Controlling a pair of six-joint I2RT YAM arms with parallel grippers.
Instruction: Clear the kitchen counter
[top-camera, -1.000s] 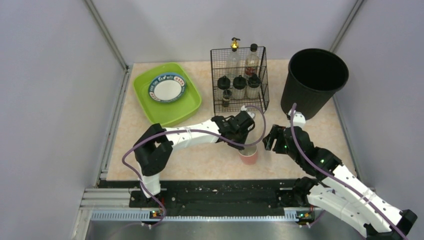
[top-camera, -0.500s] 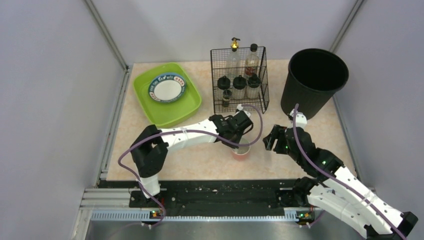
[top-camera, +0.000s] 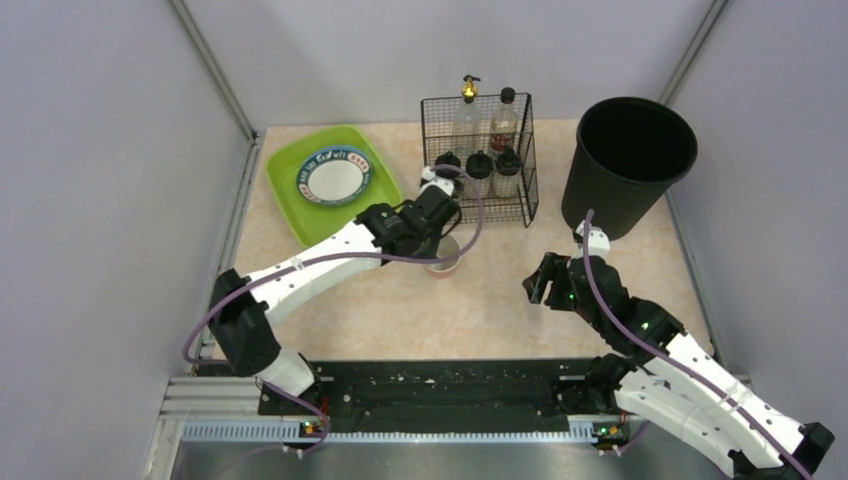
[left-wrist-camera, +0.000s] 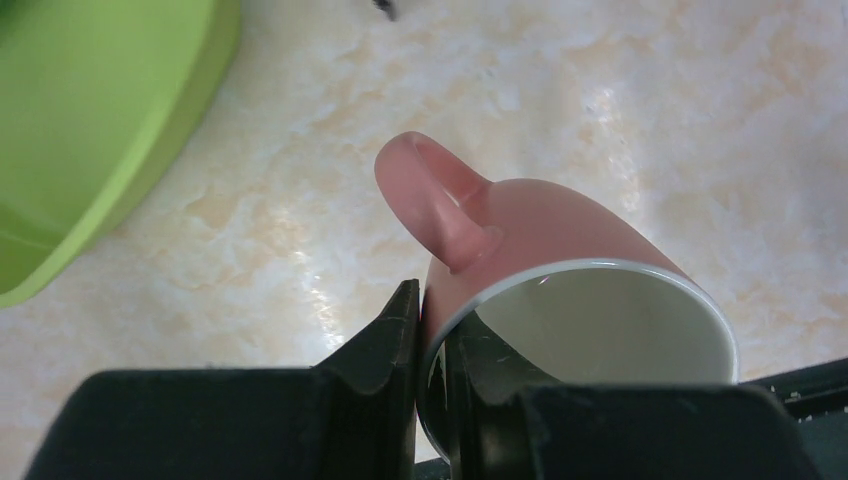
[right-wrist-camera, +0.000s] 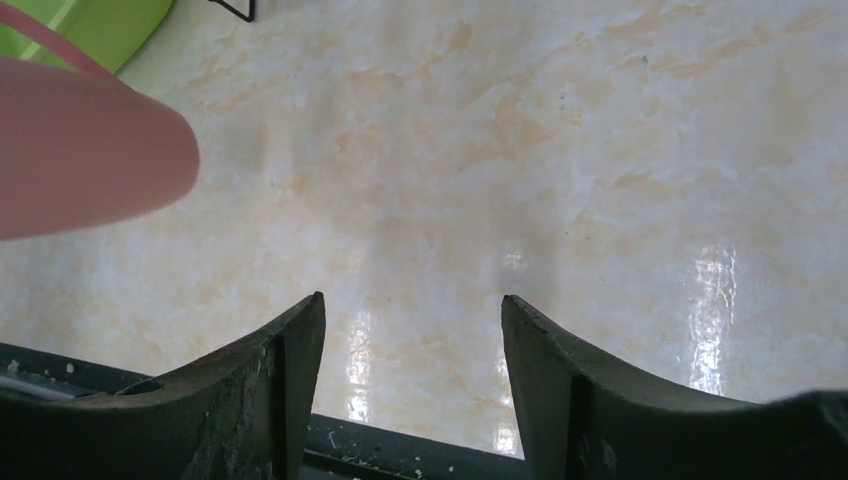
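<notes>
1. The kitchen counter (top-camera: 480, 310) is the big mottled beige top under everything. The middle and near part look bare. What's on it sits along the far side: the green tub (top-camera: 375, 215) with a plate (top-camera: 336, 173) in it, the wire rack (top-camera: 478, 160) of bottles, and the black bin (top-camera: 628, 160).
2. The only loose item I can spot is the pink mug (top-camera: 441, 255). It's between the tub's near corner and the rack, and it's tipped over at an angle in the left wrist view. It looks clear of the counter, but I can't swear to it.
3. The left gripper (left-wrist-camera: 430, 330) is pinched narrow on the mug's wall at the rim, one finger inside and one outside, with the handle pointing away from the fingers (left-wrist-camera: 385, 335). So on this side the counter is below the fingers, with the mug in between.
4. The right gripper (right-wrist-camera: 412, 300) has its jaws spread wide with nothing in them. There's just shiny bare counter straight below and between them.
5. My read is that this is the carry step, with the mug headed for the tub.
6. The next move needs the mug swung over the tub wall and set down beside the plate, not on it. It's a thin rim pinch, so it could slip.
</notes>
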